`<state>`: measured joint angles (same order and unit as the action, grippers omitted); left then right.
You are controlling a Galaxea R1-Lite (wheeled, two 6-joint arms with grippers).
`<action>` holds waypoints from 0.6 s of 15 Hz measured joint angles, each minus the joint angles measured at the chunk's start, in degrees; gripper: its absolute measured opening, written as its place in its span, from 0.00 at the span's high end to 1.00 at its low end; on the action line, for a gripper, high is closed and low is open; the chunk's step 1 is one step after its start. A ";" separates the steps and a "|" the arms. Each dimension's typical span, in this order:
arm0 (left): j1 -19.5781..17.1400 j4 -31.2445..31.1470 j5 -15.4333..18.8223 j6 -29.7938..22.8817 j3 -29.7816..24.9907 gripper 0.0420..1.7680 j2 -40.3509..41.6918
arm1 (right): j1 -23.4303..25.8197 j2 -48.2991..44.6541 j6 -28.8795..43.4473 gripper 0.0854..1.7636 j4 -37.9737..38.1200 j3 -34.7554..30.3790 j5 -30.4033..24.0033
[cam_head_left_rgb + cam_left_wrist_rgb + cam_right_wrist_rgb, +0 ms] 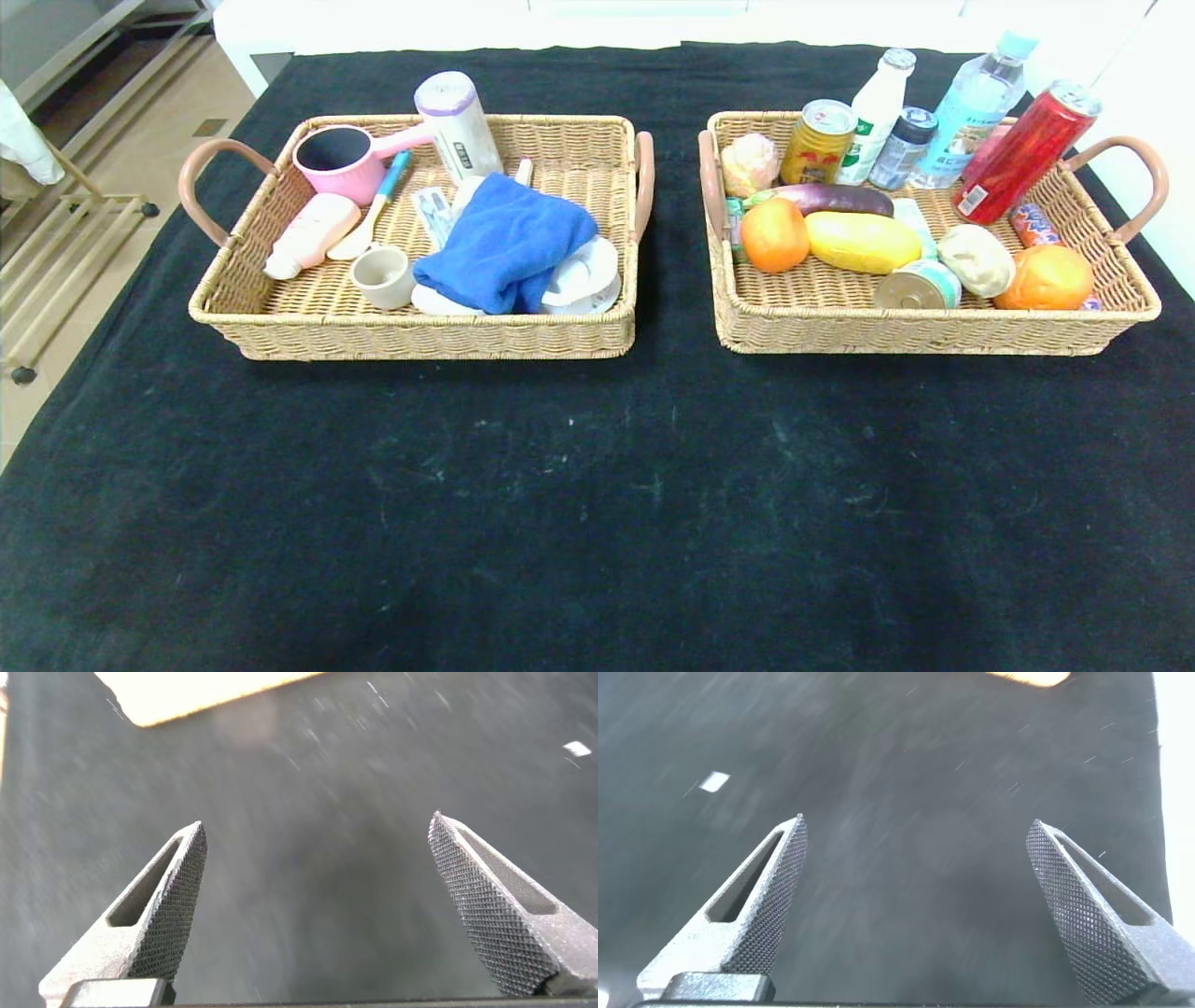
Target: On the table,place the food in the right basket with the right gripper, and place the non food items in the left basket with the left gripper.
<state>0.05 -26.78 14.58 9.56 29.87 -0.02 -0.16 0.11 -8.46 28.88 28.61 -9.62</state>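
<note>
Sitting in the right basket (934,331) at the frame's upper right are the orange (773,234), yellow fruit (863,242), green-label tin (918,287) and bread roll (1046,277). The blue cloth (504,241) and cream cup (383,276) lie in the left basket (420,336), upper left. The left gripper (318,835) and right gripper (917,833) hover over bare black table (597,485), jaws wide apart, holding nothing.

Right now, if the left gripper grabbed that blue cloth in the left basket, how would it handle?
The blue cloth lies in soft folds draped over white plates, so it is probably floppy and would sag from one pinch. It looks light. Lifting it might drag the plates or nudge the cream cup beside it.
</note>
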 joint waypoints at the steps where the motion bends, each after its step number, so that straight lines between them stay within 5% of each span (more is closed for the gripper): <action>1: 0.00 5.97 -0.83 0.04 -3.88 0.03 0.02 | 0.00 -0.11 0.59 0.03 -6.25 -3.86 1.71; 5: 0.02 22.02 -4.99 -0.90 -19.57 0.03 0.10 | 0.00 -0.18 2.65 0.03 -29.51 -20.78 5.66; 9: 0.02 22.56 -6.73 -2.80 -25.77 0.03 0.12 | 0.00 -0.18 3.58 0.03 -32.35 -27.93 7.09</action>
<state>0.07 -4.22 7.85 6.75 4.10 0.10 -0.16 -0.07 -4.88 -3.47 0.68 -2.52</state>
